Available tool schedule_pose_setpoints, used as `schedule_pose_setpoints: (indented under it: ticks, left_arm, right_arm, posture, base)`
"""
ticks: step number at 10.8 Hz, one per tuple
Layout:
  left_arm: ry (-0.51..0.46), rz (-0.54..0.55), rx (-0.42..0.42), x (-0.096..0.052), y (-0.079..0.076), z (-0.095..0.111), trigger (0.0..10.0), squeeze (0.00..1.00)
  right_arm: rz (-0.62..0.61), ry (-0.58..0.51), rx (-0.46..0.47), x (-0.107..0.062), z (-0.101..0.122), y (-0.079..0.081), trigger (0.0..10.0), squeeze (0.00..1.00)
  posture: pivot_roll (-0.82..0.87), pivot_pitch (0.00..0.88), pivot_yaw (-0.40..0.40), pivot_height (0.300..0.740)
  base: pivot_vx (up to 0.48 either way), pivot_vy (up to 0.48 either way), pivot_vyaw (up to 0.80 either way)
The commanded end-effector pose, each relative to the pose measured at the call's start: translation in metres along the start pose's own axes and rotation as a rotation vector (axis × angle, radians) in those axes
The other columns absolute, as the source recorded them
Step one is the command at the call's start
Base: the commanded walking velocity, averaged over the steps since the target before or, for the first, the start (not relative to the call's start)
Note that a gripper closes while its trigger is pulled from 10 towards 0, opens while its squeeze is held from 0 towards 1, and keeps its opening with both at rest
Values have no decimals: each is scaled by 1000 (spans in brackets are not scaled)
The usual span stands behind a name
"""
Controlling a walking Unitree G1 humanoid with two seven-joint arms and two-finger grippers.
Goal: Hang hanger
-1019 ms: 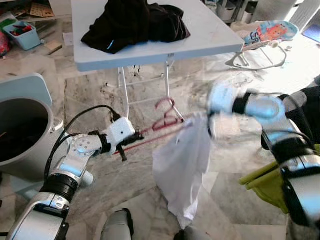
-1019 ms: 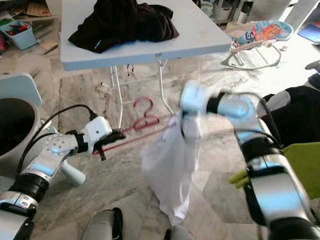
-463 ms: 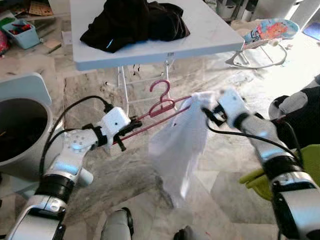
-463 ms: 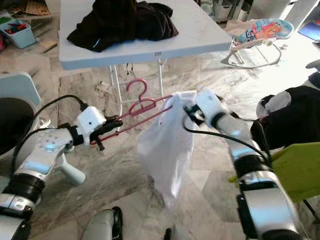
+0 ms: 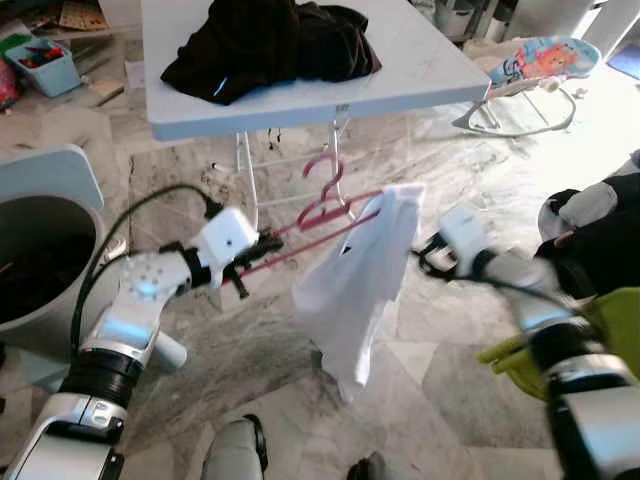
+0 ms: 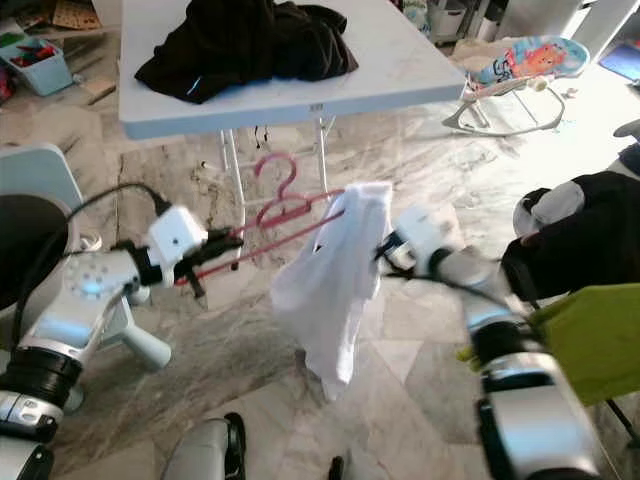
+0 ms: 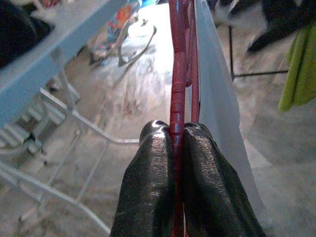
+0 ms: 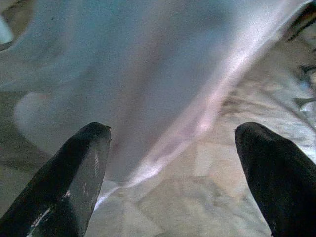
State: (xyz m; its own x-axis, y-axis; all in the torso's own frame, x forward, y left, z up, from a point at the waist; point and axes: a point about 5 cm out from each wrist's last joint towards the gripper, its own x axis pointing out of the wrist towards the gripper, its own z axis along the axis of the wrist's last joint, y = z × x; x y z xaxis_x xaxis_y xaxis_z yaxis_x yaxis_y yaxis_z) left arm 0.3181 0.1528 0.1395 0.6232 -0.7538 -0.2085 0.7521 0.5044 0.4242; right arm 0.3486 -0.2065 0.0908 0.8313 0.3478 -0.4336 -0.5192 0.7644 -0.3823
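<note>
Hanger (image 5: 318,205) first: it is thin, pinkish-red, with a curled hook at the top, and it hangs in the air in front of the white folding table (image 5: 420,60), tilted so its far end rises toward our right. A white shirt (image 5: 358,280) is draped over that raised end and falls in a loose, crumpled fold toward the marble floor (image 5: 260,340) without touching it.

We hold the near end of the hanger in our left gripper (image 7: 177,143). The wrist view shows both black fingers (image 7: 148,192) pressed shut against the red bar, with the shirt running along one side beyond them. Our left arm (image 5: 130,320) is bent at the elbow and reaches forward and inward, a black cable looping over it.

Our right gripper (image 8: 173,138) sits just beside the shirt, on its right, apart from the cloth. Its two fingers (image 8: 69,182) are spread wide with nothing between them, the white fabric ahead of them. Our right arm (image 6: 480,300) stretches forward, blurred.

A black garment (image 5: 270,45) lies heaped on the table, and a grey bin (image 5: 45,260) stands at our left.
</note>
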Motion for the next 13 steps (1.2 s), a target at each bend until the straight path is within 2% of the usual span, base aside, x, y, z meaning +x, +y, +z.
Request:
schedule_pose_setpoints:
  ticks: [1, 5, 6, 9, 13]
  left_arm:
    - [-104, 21, 35, -1, 9, 25, 0, 0]
    - [-156, -28, 28, -8, -5, 48, 0, 0]
    - [-161, -29, 14, -9, -7, 50, 0, 0]
    - [-153, -30, 3, -9, -10, 53, 0, 0]
    - [-153, -32, -3, -7, -10, 55, 0, 0]
  right_arm:
    - [3, 34, 5, 1, -6, 3, 10000, 0]
    - [-44, 46, 44, 15, 1, 15, 10000, 0]
    - [-102, 28, 81, 18, 6, 14, 0, 0]
    - [-189, -35, 188, 21, 17, 8, 0, 0]
    - [-239, -55, 246, 18, 14, 2, 0, 0]
  posture:
    - [26, 92, -32, 740]
    - [61, 84, -41, 740]
    - [66, 82, -44, 740]
    - [66, 78, -44, 740]
    - [60, 80, -39, 740]
  base:
    - [0, 0, 0]
    - [0, 0, 0]
    - [0, 0, 0]
    - [0, 0, 0]
    - [0, 0, 0]
